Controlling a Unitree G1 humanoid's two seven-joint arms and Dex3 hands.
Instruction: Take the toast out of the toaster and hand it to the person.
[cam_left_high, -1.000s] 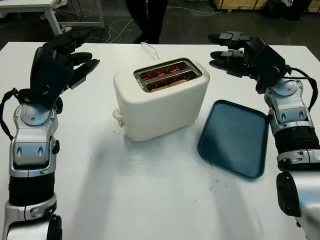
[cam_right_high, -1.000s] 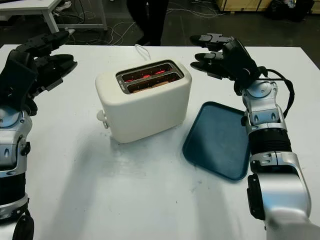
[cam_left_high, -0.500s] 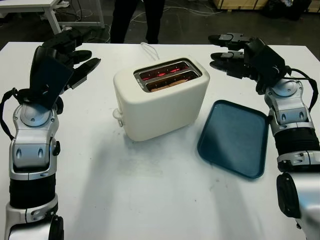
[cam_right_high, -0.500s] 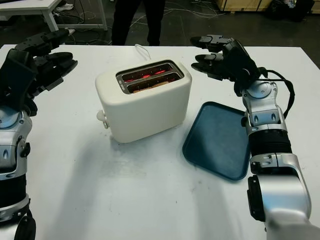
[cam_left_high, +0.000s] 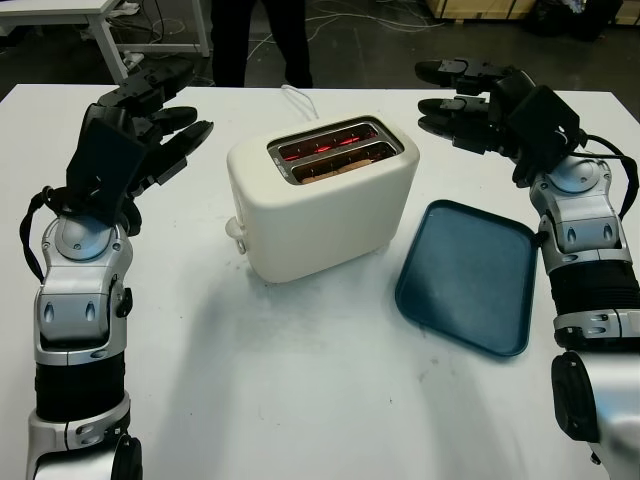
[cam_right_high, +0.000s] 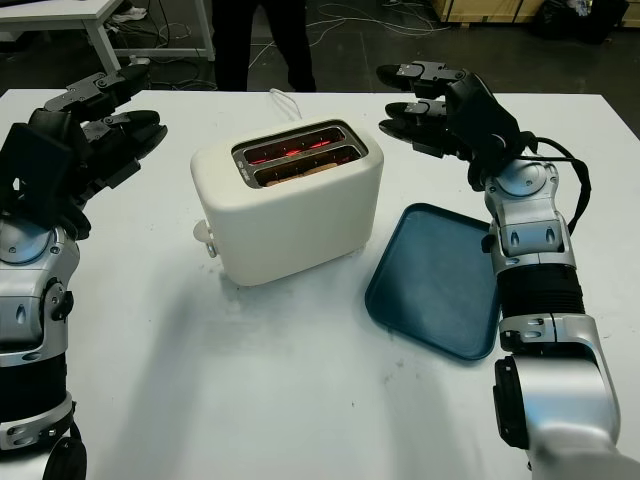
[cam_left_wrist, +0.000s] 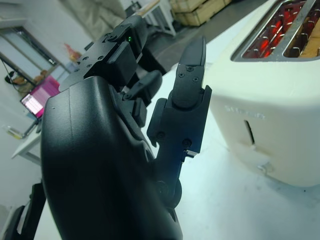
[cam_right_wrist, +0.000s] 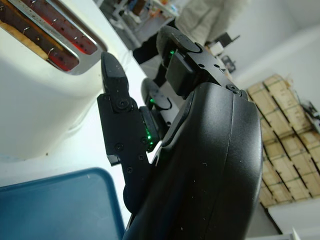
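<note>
A cream toaster stands mid-table, its two slots glowing red. Toast sits low in the nearer slot, its tan top edge just showing. My left hand hovers open to the left of the toaster, above the table. My right hand hovers open to the toaster's right, level with its top. Neither hand touches the toaster. A person in dark trousers stands beyond the far table edge.
A dark blue tray lies to the right of the toaster, just left of my right forearm. A white cord runs back from the toaster. Cables and a white desk leg are on the floor beyond.
My left hand has shifted right, closer to the toaster, and my right hand has risen slightly. The person behind the table has stepped to the left.
</note>
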